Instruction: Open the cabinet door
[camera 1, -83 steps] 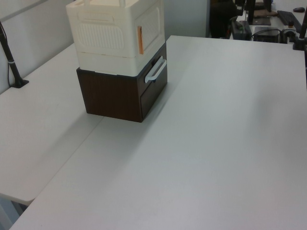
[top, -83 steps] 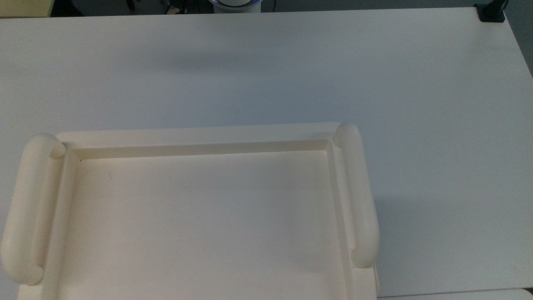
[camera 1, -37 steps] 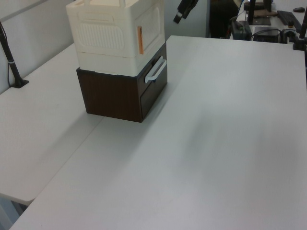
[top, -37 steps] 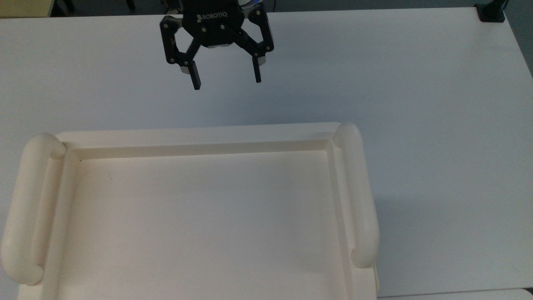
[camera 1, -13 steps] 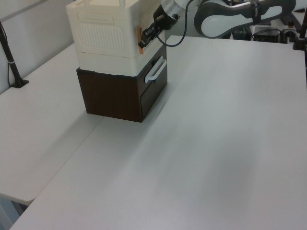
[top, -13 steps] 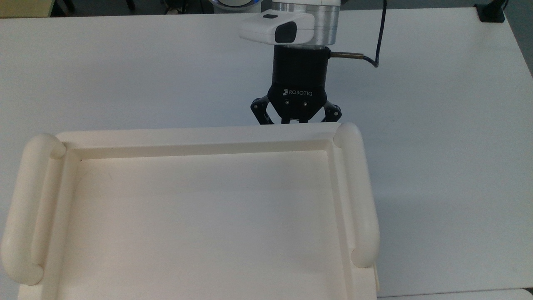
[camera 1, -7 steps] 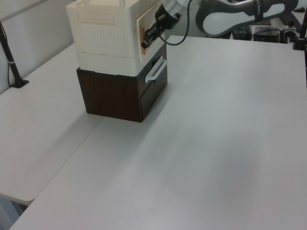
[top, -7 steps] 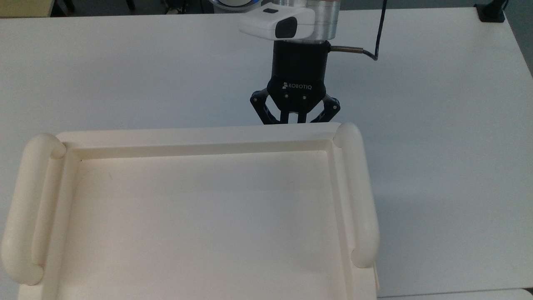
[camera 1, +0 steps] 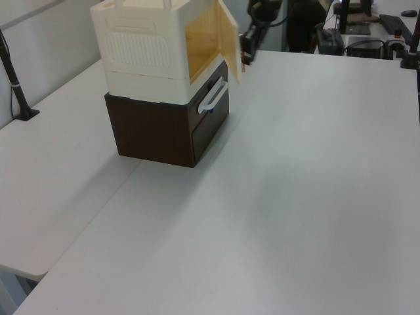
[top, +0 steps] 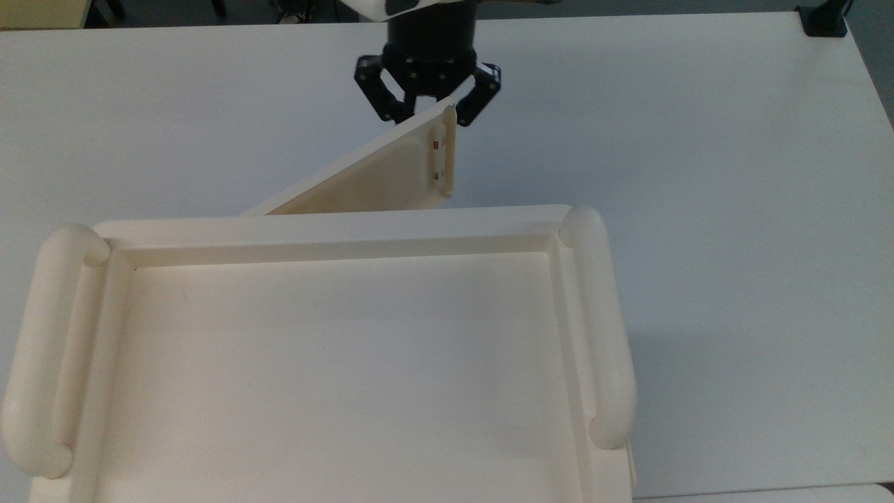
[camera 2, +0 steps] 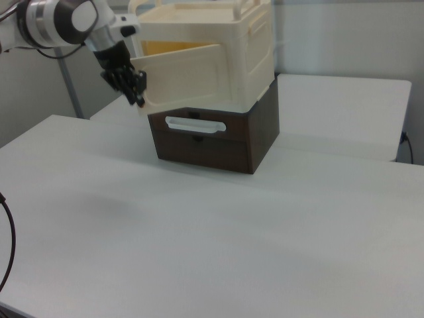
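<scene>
The light is soft and even, coming from above. The white bench (top: 733, 209) looks bright, a little blue in the top view. A soft grey shadow lies beside the cabinet (top: 335, 363). The left view and right view look a bit fuzzy. No strong glare.

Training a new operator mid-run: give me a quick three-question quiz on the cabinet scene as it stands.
1. True or false: the cabinet door is shut flush against the cabinet.
2. The cabinet stands on: A) bare table, B) a dark brown drawer unit, C) books?
3. Fill in: in the top view, the end effector is at the door's ___ edge (handle or hinge).
Key: 1 false; 2 B; 3 handle.
</scene>
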`<action>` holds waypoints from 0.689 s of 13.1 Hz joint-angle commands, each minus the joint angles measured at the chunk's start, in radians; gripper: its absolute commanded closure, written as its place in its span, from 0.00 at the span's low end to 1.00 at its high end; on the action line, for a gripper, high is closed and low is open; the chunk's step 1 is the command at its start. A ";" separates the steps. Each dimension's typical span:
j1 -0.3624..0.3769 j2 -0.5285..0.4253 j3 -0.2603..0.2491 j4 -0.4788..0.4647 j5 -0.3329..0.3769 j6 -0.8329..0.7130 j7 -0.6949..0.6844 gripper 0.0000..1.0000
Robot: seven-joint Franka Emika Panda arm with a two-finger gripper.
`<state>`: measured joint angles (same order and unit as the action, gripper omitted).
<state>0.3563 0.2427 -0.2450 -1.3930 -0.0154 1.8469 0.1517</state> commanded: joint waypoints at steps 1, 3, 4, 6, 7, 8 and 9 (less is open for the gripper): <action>-0.065 -0.055 -0.011 -0.064 0.032 -0.144 -0.125 0.01; -0.101 -0.059 -0.011 -0.063 0.032 -0.196 -0.153 0.00; -0.118 -0.065 -0.011 -0.064 0.032 -0.210 -0.173 0.00; -0.152 -0.077 -0.013 -0.066 0.032 -0.266 -0.207 0.00; -0.181 -0.089 -0.013 -0.066 0.032 -0.303 -0.239 0.00; -0.198 -0.097 -0.011 -0.066 0.032 -0.317 -0.270 0.00; -0.212 -0.100 -0.013 -0.066 0.032 -0.325 -0.296 0.00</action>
<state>0.1856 0.1953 -0.2558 -1.4226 -0.0035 1.5657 -0.0573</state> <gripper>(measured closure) 0.000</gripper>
